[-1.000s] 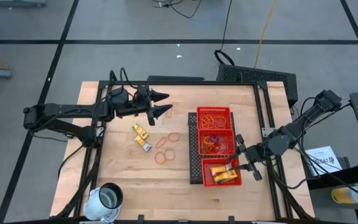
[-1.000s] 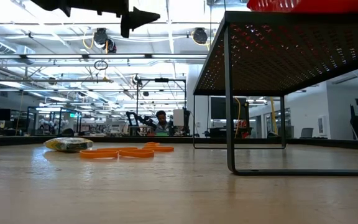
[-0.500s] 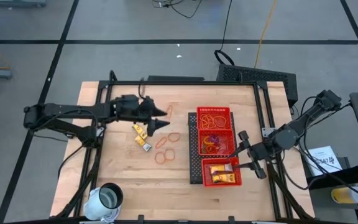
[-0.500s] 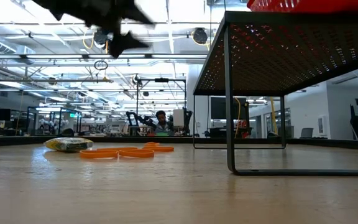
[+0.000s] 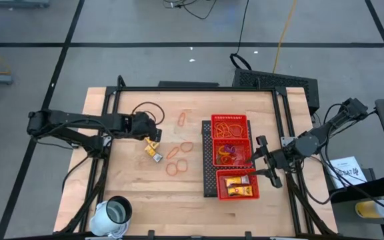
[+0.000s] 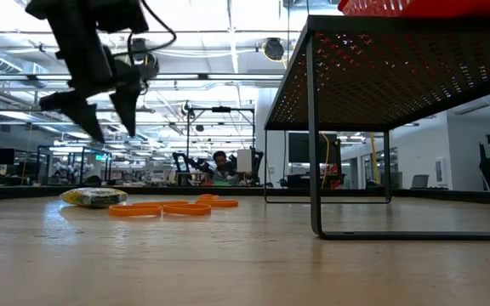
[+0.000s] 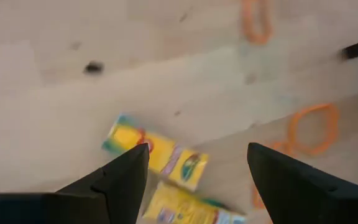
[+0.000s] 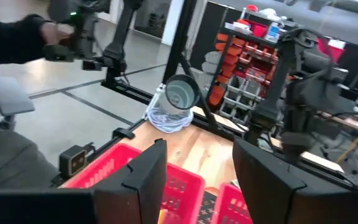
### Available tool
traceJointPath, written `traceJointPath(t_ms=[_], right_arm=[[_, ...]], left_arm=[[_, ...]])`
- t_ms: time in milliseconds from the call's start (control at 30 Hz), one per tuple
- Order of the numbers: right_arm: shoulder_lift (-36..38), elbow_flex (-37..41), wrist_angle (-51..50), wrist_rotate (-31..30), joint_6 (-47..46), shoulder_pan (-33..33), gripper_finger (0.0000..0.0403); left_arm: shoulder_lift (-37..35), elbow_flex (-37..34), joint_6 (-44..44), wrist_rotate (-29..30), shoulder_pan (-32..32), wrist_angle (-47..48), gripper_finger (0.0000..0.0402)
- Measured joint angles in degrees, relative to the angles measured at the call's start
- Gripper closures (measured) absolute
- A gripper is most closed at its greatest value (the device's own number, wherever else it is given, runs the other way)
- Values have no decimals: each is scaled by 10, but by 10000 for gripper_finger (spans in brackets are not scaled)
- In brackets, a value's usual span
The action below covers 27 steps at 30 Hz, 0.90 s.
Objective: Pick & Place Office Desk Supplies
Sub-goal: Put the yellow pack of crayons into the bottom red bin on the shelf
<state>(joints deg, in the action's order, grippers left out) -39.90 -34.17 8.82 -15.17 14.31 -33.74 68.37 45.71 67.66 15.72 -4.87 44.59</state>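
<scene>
Floor: grey point(image 5: 145, 27), with dark lines crossing it.
Table: light wood top point(image 5: 192, 197) in a black frame.
Ceiling: bright light strips and round lamps point(image 6: 272, 48).
Far room: desks with a seated person point(image 6: 220, 167).
Shelves: red bins point(image 8: 241, 53).

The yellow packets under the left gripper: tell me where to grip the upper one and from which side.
Come straight down from above, since the packet lies flat on the table. Close the open fingers of the left gripper across its narrow width, at the end away from the second packet, which lies against it. That is a judgement from its pose.
</scene>
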Motion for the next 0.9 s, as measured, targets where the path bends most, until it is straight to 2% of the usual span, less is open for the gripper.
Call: traceJointPath(t_ms=[167, 400, 500, 667, 900], right_arm=[[0, 0, 0, 1, -1, 15, 233], [0, 0, -2, 2, -1, 18, 236], [0, 0, -3, 2, -1, 18, 236], [0, 0, -4, 2, -1, 18, 239], [0, 0, -5, 2, -6, 18, 237]], left_arm=[[55, 0, 29, -7, 11, 12, 119], [152, 0, 35, -96, 6, 24, 119], [181, 0, 35, -106, 0, 18, 119], [205, 0, -1, -62, -28, -12, 119], [211, 0, -131, -3, -74, -122, 119]])
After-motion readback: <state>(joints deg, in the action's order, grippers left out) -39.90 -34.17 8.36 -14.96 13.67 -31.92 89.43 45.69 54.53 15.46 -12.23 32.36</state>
